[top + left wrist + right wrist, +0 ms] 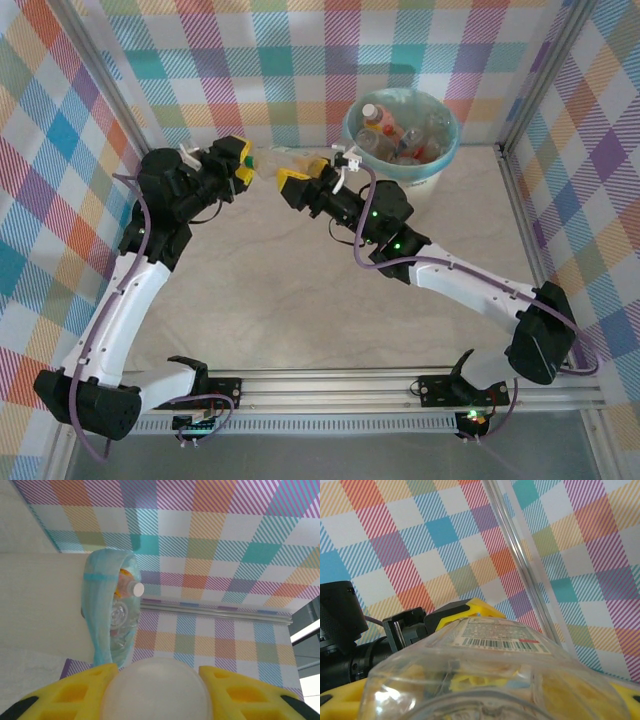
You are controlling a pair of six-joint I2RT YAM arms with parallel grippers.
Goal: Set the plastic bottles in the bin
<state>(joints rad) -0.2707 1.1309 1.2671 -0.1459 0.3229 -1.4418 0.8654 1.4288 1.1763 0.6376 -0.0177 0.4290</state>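
Where the two arms meet near the back wall (300, 60), bare table (300, 300) spreads open on their near side. The bin (447, 150) stands just right of the right gripper (290, 180), slightly further back. Between the grippers the clear bottle (268, 164) lies lengthwise, one end between the left gripper's opening fingers, the other between the right's yellow fingers (629, 696). Whether those grip, I cannot tell.
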